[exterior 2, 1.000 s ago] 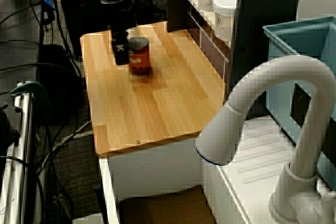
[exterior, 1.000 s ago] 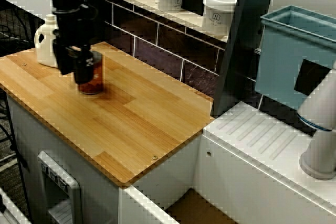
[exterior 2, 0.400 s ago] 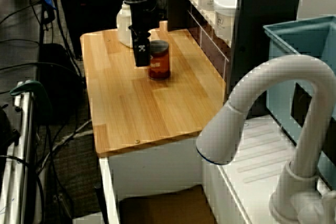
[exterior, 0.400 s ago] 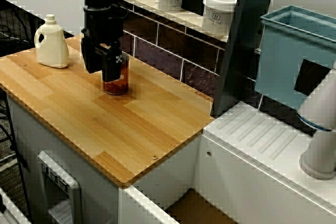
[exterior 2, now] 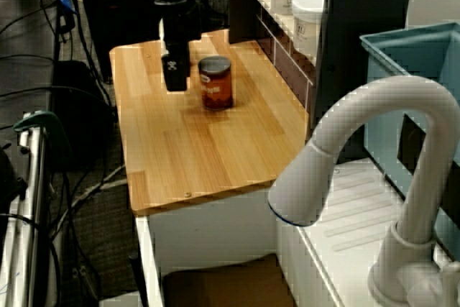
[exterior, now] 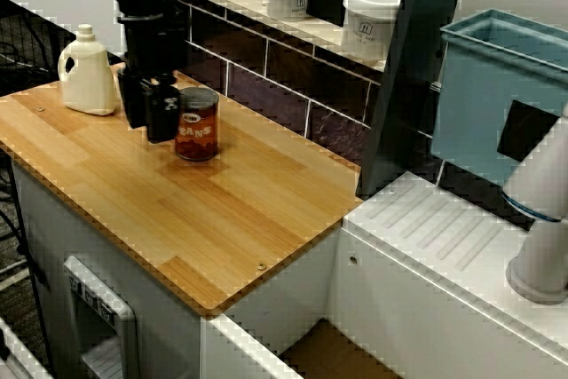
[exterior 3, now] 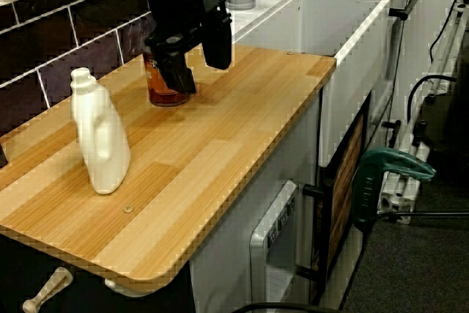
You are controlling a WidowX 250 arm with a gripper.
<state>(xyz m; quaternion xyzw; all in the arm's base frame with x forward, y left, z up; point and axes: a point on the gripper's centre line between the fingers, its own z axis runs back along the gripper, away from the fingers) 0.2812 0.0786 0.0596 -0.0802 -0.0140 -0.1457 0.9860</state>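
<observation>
Though the arm's top was cut off in every view, the black gripper (exterior 3: 198, 60) showed its fingers (exterior 3: 218, 38) spread wide, holding nothing. One finger hid part of the can (exterior: 196, 126) in the view along the counter, and its label was too blurred to read. The can stood upright on the planked wooden counter (exterior: 222, 219), just beside the gripper, not touching. A white plastic bottle (exterior: 86, 73) stood near the glossy dark tile wall (exterior: 266, 86). Round white tubs (exterior: 370, 21) sat on the ledge; a curved white faucet (exterior 2: 374, 98) rose beyond.
</observation>
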